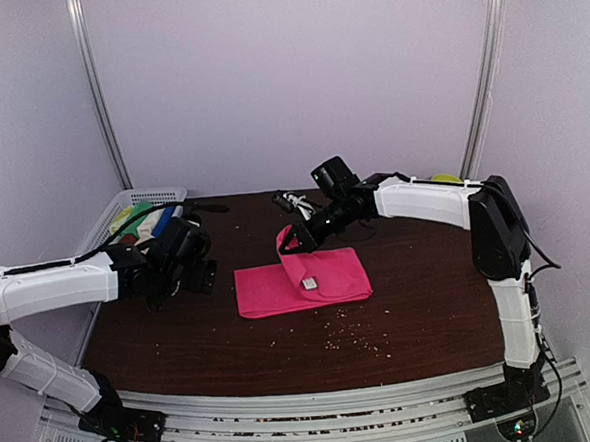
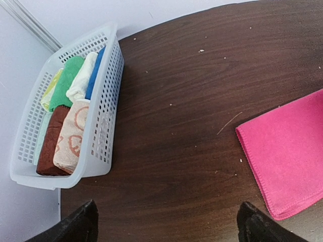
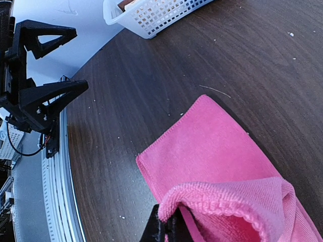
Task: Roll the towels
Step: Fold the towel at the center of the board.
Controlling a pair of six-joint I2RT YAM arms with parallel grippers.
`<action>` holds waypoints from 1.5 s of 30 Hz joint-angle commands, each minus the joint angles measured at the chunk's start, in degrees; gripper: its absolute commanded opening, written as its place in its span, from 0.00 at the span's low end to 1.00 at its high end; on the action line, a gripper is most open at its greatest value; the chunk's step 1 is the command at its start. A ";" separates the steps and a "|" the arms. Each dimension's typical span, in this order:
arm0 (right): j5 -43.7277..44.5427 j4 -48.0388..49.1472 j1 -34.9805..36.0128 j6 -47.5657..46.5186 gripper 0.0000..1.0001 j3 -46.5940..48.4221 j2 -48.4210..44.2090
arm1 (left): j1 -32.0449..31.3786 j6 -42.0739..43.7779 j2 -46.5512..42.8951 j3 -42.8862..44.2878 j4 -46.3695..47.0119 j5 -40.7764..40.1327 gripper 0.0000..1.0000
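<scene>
A hot pink towel (image 1: 314, 285) lies folded flat in the middle of the dark table (image 1: 182, 338). Part of it is lifted and curled over. My right gripper (image 1: 294, 243) is shut on that raised part (image 3: 202, 199), pinched between the black fingertips (image 3: 162, 233). My left gripper (image 2: 169, 227) hovers open above bare wood, left of the pink towel (image 2: 290, 151), with nothing between its fingers. Rolled towels stand in the white mesh basket (image 2: 108, 126): a peach-orange patterned one (image 2: 70, 136), a brown one (image 2: 50, 146), and green (image 2: 65, 83), cream and blue ones behind.
The basket (image 1: 109, 217) sits at the table's back left corner against the wall. Small crumbs (image 1: 347, 336) dot the wood in front of the pink towel. A metal rail (image 1: 316, 405) runs along the near edge.
</scene>
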 commanded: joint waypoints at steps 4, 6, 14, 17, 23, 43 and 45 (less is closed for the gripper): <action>2.18 3.43 3.13 3.41 0.00 7.25 4.98 | 0.21 -1.43 -1.07 -1.72 0.79 1.39 0.98; 3.14 4.14 3.42 3.46 0.00 7.82 5.94 | 0.21 -1.37 -0.91 -1.81 0.98 1.66 0.98; 3.27 3.64 4.84 3.02 0.00 10.40 10.62 | 0.21 -1.26 -0.66 -2.82 2.60 3.29 0.98; 3.15 3.83 5.43 3.11 0.00 11.08 11.87 | 0.20 -1.24 -0.06 -2.57 2.76 3.55 0.98; 2.35 4.68 6.14 3.78 0.03 11.63 13.96 | 0.21 -1.15 0.69 -2.30 3.34 4.05 0.98; -2.63 -3.70 5.02 -8.80 0.47 6.60 1.56 | 0.21 2.61 8.60 1.91 10.92 8.25 0.98; 2.01 -8.08 4.78 -14.70 0.47 3.85 -1.07 | 0.21 3.30 10.60 3.34 13.24 11.72 0.98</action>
